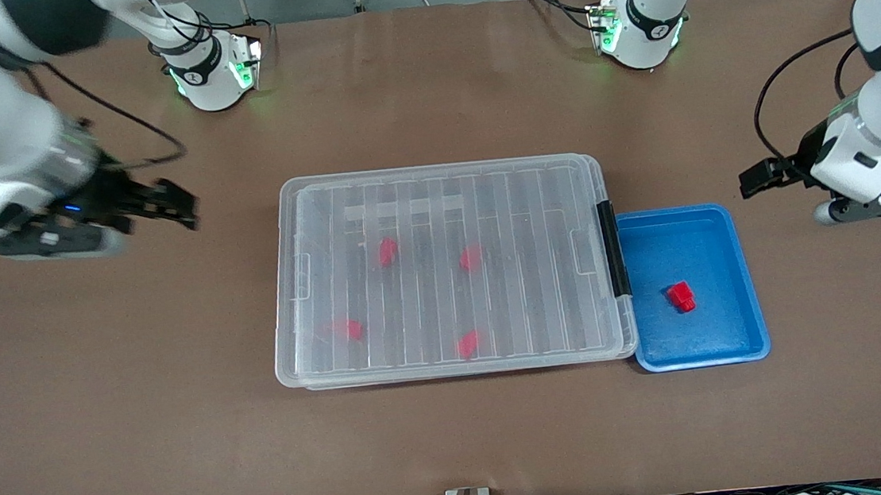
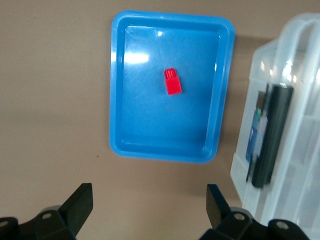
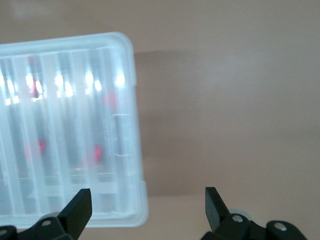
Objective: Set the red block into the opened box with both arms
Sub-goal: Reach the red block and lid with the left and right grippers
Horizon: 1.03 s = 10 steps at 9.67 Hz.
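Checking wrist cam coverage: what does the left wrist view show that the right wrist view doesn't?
Left wrist only: the blue tray with one red block in it, the box's black clip, and the open left gripper over bare table beside the tray.

Right wrist only: the clipless short end of the box, blurred red blocks under the ribbed lid, and the open right gripper over that end's corner.

Both: the clear box with its lid still on, and the brown table.

Brown table (image 1: 458,453), box (image 1: 325,210), blue tray (image 1: 754,324)
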### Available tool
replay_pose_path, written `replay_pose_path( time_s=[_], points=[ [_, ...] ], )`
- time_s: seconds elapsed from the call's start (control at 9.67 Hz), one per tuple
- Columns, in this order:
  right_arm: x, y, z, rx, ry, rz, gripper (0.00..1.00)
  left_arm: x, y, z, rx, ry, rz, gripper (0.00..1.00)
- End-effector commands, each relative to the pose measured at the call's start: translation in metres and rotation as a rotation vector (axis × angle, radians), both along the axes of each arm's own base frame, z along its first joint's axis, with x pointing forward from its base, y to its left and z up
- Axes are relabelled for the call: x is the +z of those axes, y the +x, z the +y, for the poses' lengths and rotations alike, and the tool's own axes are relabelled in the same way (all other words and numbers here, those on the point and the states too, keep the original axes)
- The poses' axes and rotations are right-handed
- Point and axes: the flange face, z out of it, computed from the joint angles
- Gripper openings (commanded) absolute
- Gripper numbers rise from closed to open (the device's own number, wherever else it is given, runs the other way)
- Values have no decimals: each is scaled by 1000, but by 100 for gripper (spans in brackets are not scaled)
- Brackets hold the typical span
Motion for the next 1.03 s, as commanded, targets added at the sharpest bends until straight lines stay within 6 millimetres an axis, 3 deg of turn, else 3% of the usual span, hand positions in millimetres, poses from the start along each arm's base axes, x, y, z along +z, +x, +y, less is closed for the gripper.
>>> replay_pose_path(
  time_s=[0.0, 0.31, 0.62, 0.93],
  points=[
    [-74, 26, 40, 11, -74, 17, 100, -77, 17, 0, 81, 14, 13, 100],
    [-149, 40, 56, 30, -200, 36, 100, -160, 44, -1, 197, 43, -21, 100],
    [-190, 44, 55, 47, -276, 57, 100, -231, 56, -10, 251, 30, -35, 100],
    [-212, 42, 55, 84, -322, 49, 100, -283, 57, -11, 288, 33, -31, 100]
  ],
)
